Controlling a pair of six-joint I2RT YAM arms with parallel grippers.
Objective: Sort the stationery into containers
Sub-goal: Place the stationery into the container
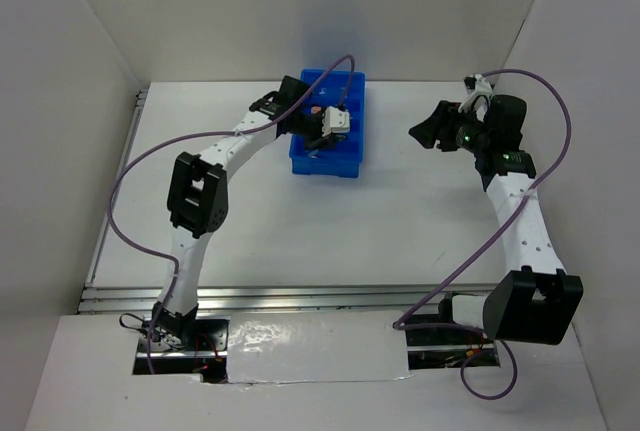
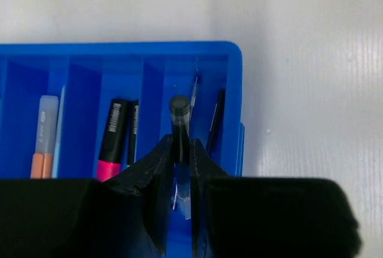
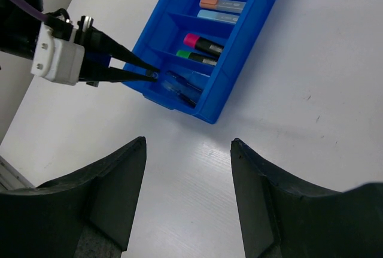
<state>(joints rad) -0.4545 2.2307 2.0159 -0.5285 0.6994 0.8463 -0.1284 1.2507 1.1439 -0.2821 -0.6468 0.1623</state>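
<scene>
Pinching a thin dark pen [image 2: 179, 111], the left fingers [image 3: 152, 74] hang over the end compartment of the blue tray [image 2: 236, 90], where other pens [image 2: 216, 117] lie. The right fingers [image 3: 119, 180] stand spread wide, grasping nothing, above the counter [image 3: 311, 150] beside the tray.

white table [image 1: 400, 211] ringed by white walls [image 1: 300, 11], metal rail [image 1: 300, 298] along its near edge.

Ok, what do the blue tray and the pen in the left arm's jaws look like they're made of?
Blue tray: likely molded plastic, smooth, slightly glossy; uniform colour, thin walls. Pen in the left gripper: probably a clear plastic barrel with a dark cap; the blue shows through it.
</scene>
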